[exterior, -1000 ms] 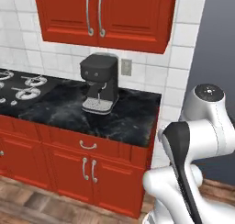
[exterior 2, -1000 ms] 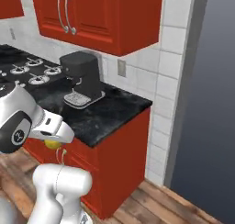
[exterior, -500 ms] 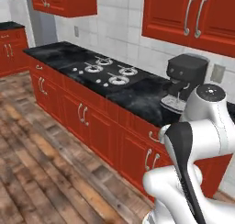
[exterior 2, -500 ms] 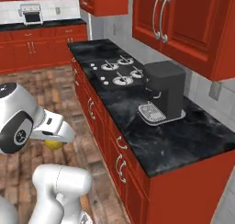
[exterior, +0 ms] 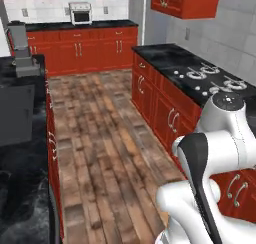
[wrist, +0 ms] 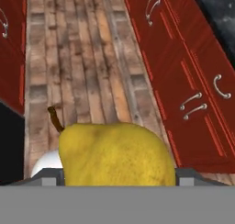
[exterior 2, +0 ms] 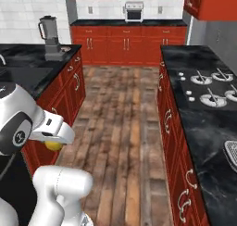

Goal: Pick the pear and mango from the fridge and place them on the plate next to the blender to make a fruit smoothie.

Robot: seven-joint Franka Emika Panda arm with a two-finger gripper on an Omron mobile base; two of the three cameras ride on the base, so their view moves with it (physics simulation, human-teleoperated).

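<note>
The pear [wrist: 117, 154], yellow with a short brown stem, sits large and close in the hand view, held between the fingers of my gripper [wrist: 117, 176], which is shut on it. From the right base view the pear [exterior 2: 54, 146] hangs under the white hand, low over the floor beside the left cabinets. The grey blender [exterior 2: 50, 37] stands at the far end of the left counter, well ahead of the gripper. It appears again as the blender [exterior: 20, 48] in the left base view. A small round shape beside its base is too small to identify. Mango and fridge are out of view.
A wooden floor aisle [exterior 2: 121, 118] runs between two rows of red cabinets. The right counter carries a stove with burners [exterior 2: 208, 88]. A dark counter [exterior: 17, 118] lies along the left. A small white oven [exterior 2: 133, 11] sits on the back counter.
The whole picture has swung round as the base turned: the coffee machine and wall cabinets left the view, the aisle and blender came in. The pear stays in the gripper.
</note>
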